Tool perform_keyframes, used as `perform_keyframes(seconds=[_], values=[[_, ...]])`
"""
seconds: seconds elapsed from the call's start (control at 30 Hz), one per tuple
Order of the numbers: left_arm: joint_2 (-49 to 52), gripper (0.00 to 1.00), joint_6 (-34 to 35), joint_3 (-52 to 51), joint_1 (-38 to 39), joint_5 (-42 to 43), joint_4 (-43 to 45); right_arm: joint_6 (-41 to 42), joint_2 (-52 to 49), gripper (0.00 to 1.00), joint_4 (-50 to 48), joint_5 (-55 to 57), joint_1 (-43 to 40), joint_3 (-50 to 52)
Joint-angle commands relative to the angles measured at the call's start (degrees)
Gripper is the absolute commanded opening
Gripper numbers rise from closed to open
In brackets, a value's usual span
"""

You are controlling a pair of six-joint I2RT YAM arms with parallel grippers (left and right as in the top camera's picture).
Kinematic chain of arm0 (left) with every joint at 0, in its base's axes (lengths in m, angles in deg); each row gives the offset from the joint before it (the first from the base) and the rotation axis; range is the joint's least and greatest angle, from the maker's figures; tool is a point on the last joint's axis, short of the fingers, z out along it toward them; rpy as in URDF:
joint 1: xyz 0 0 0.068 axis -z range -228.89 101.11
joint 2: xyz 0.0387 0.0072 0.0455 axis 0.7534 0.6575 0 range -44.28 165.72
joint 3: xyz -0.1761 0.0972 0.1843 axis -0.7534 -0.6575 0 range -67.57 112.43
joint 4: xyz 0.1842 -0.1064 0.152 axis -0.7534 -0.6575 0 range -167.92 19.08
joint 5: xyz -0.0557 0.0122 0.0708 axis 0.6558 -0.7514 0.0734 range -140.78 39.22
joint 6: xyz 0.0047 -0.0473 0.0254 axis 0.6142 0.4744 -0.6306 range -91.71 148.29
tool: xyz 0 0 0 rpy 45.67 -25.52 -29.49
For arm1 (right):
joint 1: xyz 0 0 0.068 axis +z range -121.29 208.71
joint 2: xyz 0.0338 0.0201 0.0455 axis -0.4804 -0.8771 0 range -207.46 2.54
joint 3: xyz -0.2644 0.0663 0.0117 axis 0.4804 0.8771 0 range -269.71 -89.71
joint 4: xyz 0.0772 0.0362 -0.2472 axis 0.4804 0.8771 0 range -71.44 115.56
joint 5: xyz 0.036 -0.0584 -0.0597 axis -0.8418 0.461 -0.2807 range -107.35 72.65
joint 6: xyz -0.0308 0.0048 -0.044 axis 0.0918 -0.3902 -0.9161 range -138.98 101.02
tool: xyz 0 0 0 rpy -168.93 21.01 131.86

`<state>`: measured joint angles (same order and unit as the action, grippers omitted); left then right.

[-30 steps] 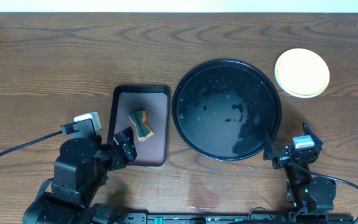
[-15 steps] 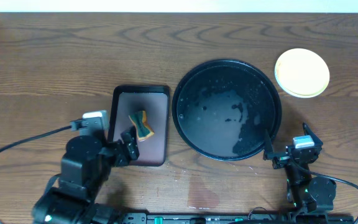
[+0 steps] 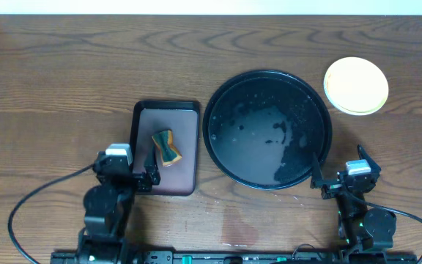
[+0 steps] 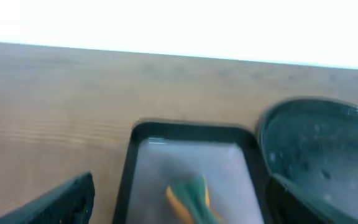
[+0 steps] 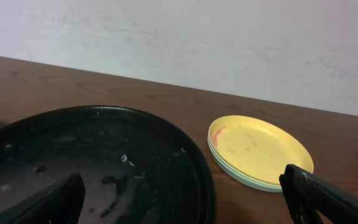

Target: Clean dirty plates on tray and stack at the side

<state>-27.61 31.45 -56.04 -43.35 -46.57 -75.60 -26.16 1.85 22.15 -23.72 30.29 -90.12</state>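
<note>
The black round tray (image 3: 321,150) sits right of centre, wet, with no plates on it; it also shows in the right wrist view (image 5: 185,186) and the left wrist view (image 4: 347,124). The plates (image 3: 355,86) stand stacked at the back right, the pale yellow one on top with a faint reddish smear (image 5: 257,149). My left gripper (image 3: 143,178) is open and empty at the near edge of the brown tray. My right gripper (image 3: 341,183) is open and empty at the black tray's near right rim.
A dark brown rectangular tray (image 3: 185,121) lies left of the black tray. It holds a green and orange sponge (image 3: 166,147), also seen in the left wrist view (image 4: 190,198). A damp stain (image 3: 239,226) marks the table near the front edge.
My left arm has come down and turned straight. The right arm, sponge and plates have not moved.
</note>
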Motion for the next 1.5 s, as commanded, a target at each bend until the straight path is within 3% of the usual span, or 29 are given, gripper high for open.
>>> perform_keyframes(seconds=[0.0,0.17,0.37,0.57,1.47], values=[[-4.33,0.88,-5.16,-5.29,-2.38,3.50,6.25,-0.81,0.37,0.99,0.24,0.50,0.55,0.07],[-9.35,0.88,-5.33,-11.13,-5.31,3.50,11.72,-0.81,0.37,0.99,0.24,0.52,0.55,0.07],[-12.87,0.88,-5.99,-11.30,-7.02,3.50,10.58,-0.81,0.37,0.99,0.24,0.50,0.55,0.07],[-16.35,0.88,-6.16,-11.30,-7.63,2.75,0.96,-0.81,0.35,0.99,0.24,0.50,0.55,0.07],[-16.35,0.88,-8.07,-11.28,-7.45,2.64,1.09,-0.81,0.35,0.99,0.24,0.50,0.55,0.07]])
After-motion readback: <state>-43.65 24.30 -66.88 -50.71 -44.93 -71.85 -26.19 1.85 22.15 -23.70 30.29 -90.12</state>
